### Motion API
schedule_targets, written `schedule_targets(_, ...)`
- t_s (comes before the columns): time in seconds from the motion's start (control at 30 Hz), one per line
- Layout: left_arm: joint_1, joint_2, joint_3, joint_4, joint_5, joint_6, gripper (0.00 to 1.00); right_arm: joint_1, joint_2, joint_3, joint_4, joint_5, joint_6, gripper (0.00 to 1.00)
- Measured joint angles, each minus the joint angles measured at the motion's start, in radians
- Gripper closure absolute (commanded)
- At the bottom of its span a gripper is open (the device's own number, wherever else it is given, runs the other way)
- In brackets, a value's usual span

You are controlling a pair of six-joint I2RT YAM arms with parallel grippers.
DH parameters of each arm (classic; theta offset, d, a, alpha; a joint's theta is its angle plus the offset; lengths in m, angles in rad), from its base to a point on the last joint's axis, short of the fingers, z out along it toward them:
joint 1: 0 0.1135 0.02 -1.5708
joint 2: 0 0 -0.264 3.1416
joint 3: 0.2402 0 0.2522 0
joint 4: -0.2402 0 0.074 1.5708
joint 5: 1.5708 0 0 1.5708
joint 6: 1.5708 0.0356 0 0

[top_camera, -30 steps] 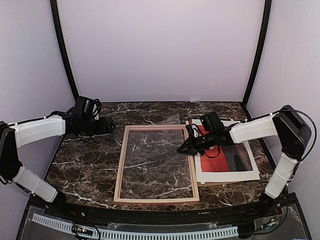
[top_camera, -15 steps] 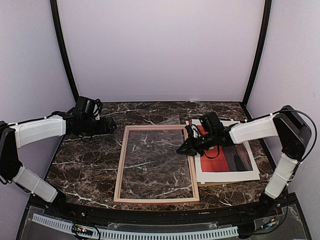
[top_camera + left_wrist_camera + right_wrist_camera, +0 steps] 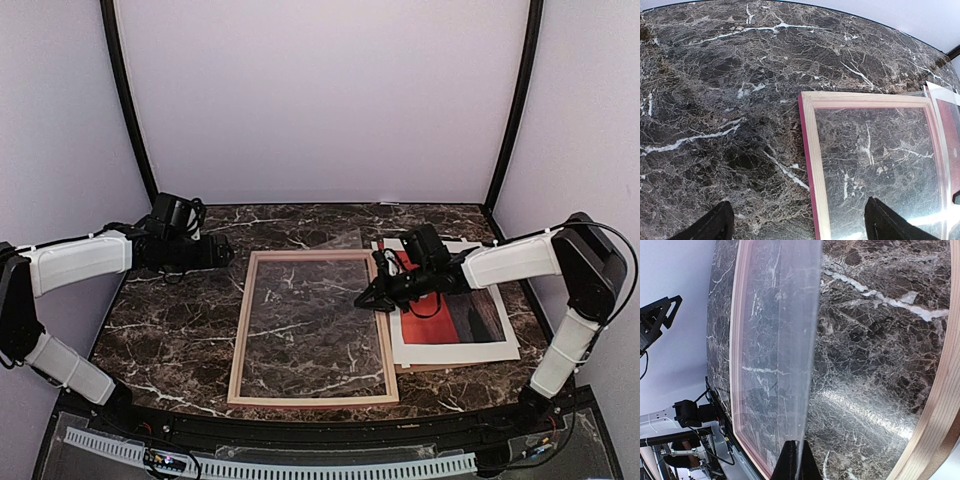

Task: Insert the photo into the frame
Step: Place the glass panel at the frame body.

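Note:
The frame lies flat in the middle of the marble table, pale wood side up, its pink-red edge showing in the left wrist view. My right gripper is shut on the right edge of a clear sheet, which slants over the frame's opening; in the right wrist view the fingers pinch that sheet edge-on. The photo, red sky and dark land, lies right of the frame under a white mat board, partly hidden by the right arm. My left gripper hovers open near the frame's far left corner.
A thin brown board pokes out beneath the mat board at its near edge. Black posts and pale walls close in the table at the back and sides. A white cable rail runs along the near edge.

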Motion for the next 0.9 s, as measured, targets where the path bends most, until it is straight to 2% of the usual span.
schedule_targets(0.9, -0.006, 0.009, 0.0, 0.006, -0.008, 0.001, 0.06, 0.005, -0.017, -0.019, -0.014, 0.029, 0.014, 1.0)
